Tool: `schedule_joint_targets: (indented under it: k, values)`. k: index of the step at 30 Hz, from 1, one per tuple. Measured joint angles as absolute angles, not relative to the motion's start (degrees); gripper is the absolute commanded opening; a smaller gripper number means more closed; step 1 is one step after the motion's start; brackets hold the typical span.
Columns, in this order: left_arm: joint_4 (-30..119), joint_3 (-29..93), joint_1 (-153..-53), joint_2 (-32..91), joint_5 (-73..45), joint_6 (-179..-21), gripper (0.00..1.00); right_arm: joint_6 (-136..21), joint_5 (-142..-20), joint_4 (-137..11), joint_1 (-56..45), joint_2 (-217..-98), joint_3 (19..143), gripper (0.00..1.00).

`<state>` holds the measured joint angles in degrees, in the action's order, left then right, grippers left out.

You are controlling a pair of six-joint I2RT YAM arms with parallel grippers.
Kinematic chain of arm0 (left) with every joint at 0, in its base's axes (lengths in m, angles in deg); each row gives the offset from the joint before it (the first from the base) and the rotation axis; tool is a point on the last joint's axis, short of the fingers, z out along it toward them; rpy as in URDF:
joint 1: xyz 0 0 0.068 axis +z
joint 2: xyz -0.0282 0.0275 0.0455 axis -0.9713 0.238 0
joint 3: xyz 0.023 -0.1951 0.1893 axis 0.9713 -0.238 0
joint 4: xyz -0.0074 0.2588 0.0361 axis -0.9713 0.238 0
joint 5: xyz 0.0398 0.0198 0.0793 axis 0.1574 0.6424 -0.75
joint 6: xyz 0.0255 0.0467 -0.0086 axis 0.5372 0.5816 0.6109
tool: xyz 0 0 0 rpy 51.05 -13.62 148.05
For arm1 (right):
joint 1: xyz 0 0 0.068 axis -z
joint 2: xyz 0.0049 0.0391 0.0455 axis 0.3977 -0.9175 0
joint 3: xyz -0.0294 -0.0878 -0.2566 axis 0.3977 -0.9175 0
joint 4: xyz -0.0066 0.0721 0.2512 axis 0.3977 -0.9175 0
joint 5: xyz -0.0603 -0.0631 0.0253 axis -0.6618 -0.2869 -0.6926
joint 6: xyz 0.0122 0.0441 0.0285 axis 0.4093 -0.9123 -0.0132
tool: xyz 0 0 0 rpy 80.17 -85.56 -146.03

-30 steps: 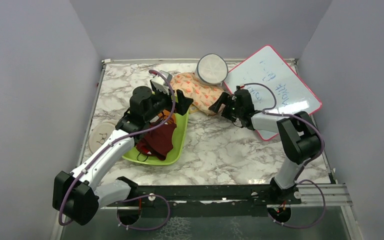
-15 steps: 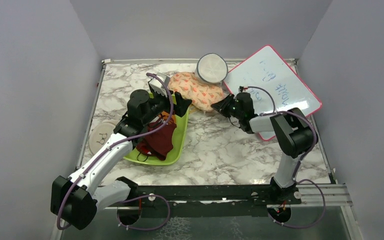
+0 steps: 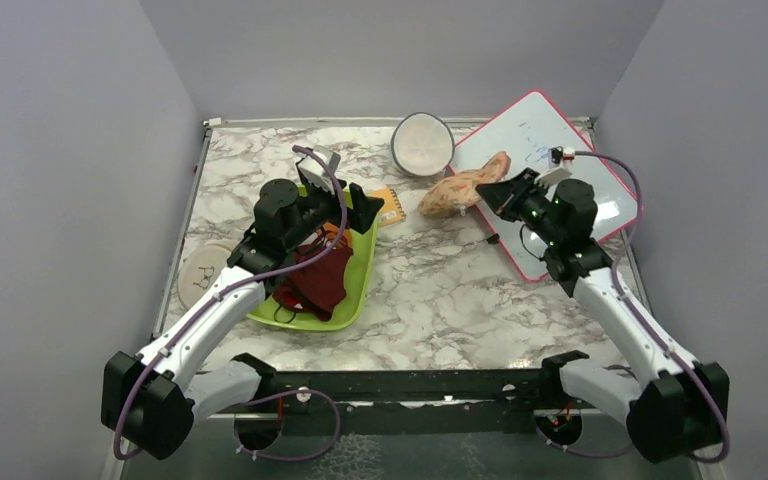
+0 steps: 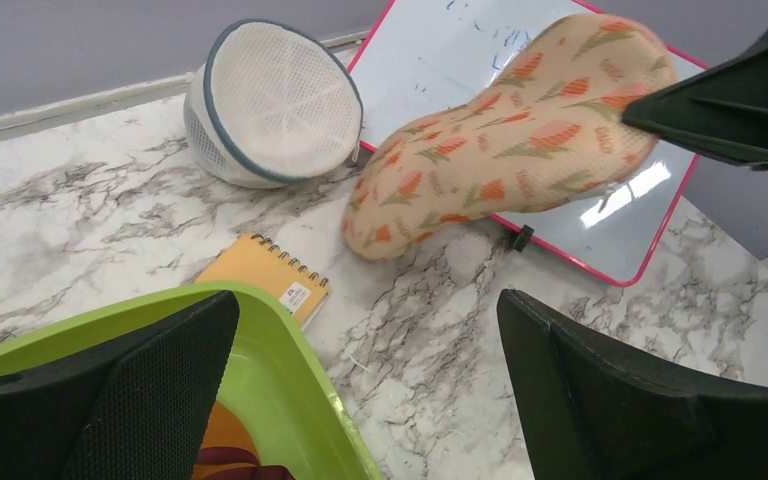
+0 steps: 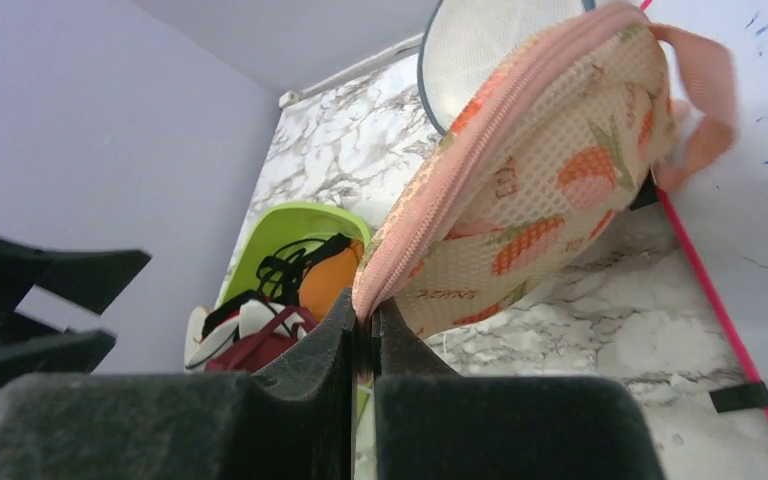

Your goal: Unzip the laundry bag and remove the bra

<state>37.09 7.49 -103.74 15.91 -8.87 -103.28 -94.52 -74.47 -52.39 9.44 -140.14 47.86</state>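
Note:
The laundry bag [image 3: 457, 190], peach with an orange and green print, hangs tilted above the table, its far end over the whiteboard's edge. My right gripper [image 3: 497, 191] is shut on the bag's zipped rim; in the right wrist view the pink zipper seam [image 5: 480, 120] runs up from the pinched fingers [image 5: 330, 340]. The bag [image 4: 505, 150] looks zipped shut. The bra is hidden. My left gripper [image 3: 360, 205] stands open over the green tray's far corner, apart from the bag, with nothing between its fingers [image 4: 600, 390].
A round white mesh disc with a grey rim [image 3: 422, 143] stands at the back. A pink-framed whiteboard [image 3: 570, 170] lies at the right. The green tray [image 3: 345, 300] holds maroon and orange cloths [image 3: 315, 280]. An orange spiral notebook [image 3: 390, 205] lies beside the tray.
My right gripper shut on the bag's rim and lifted it up and to the right, towards the whiteboard. This uncovered the orange notebook. The left arm drew back slightly, then stayed still.

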Motion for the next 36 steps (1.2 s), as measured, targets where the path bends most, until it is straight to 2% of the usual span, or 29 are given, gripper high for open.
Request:
schedule_joint_targets:
  k: [5, 10, 15, 19, 26, 30, 36]
  values:
    - [37.02, 7.49, -103.74, 16.54, -8.06, -103.30, 0.99, -87.96, -72.02, -67.71, 9.55, -129.71, 51.29, 0.01]
    - [36.30, 7.49, -103.94, 18.51, -4.74, -103.54, 0.97, -82.11, -61.42, -81.08, 9.55, -130.96, 60.10, 0.01]
    - [34.47, 7.40, -107.48, 18.75, -1.40, -102.34, 0.96, -80.16, -49.53, -88.43, 9.55, -131.39, 61.08, 0.01]
    - [31.98, 5.04, -113.53, 16.74, 0.48, -98.56, 0.96, -79.68, -38.54, -89.06, 9.55, -132.31, 58.59, 0.01]
    - [29.33, -1.54, -123.52, 10.84, -2.71, -90.12, 0.98, -87.57, -23.39, -79.09, 9.57, -128.51, 49.67, 0.01]
    - [28.87, -2.26, -125.53, 9.72, -7.28, -86.93, 0.99, -87.46, -24.20, -79.64, 9.41, -127.15, 48.64, 0.01]
    - [27.01, -3.22, -127.72, 10.16, -9.81, -82.91, 0.99, -85.54, -38.12, -83.99, 9.37, -132.55, 38.96, 0.05]
